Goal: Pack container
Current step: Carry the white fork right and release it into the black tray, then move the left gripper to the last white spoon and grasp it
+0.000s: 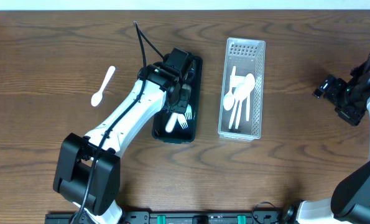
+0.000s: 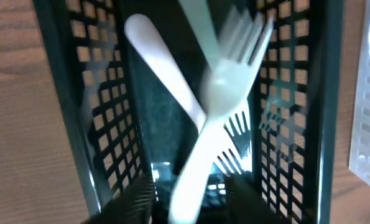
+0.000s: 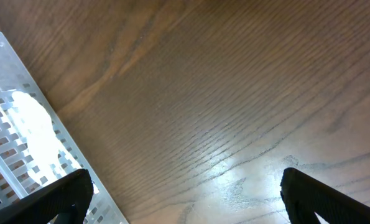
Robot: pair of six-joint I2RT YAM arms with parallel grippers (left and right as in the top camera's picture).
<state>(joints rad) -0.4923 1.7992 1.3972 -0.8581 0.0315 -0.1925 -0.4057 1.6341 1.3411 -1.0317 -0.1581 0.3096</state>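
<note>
The white plastic fork [image 2: 225,93] hangs tines-far over the black basket [image 2: 104,93], its handle running back between the fingers of the left hand [image 2: 191,199]. It is blurred in the left wrist view. The fingers appear to stand a little clear on either side of the handle, so I judge this hand to be narrowly parted rather than clamped.

Such a fork is very light, thin and springy, with a smooth, slick skin. A pinch across the flat of the handle near its middle should serve best. The tines are too slender to grip, and a hard squeeze could flick the piece out sideways.

Under it lie other white cutlery pieces [image 2: 157,53], crossed in the basket's bottom, so anything dropped will settle askew on them.

To the right of the black basket, apart from it, stands the clear basket [image 1: 260,87] with white spoons [image 1: 240,93] inside. Well to the left, alone on the worktop [image 1: 296,174], lies one more spoon [image 1: 104,86], not yet packed. It lies flat, which I expect makes it awkward to lift, and the handle is probably the best hold.

At the far right the right hand [image 3: 185,205] is spread wide over bare wood, holding nothing, with a corner of the clear basket to its left.
</note>
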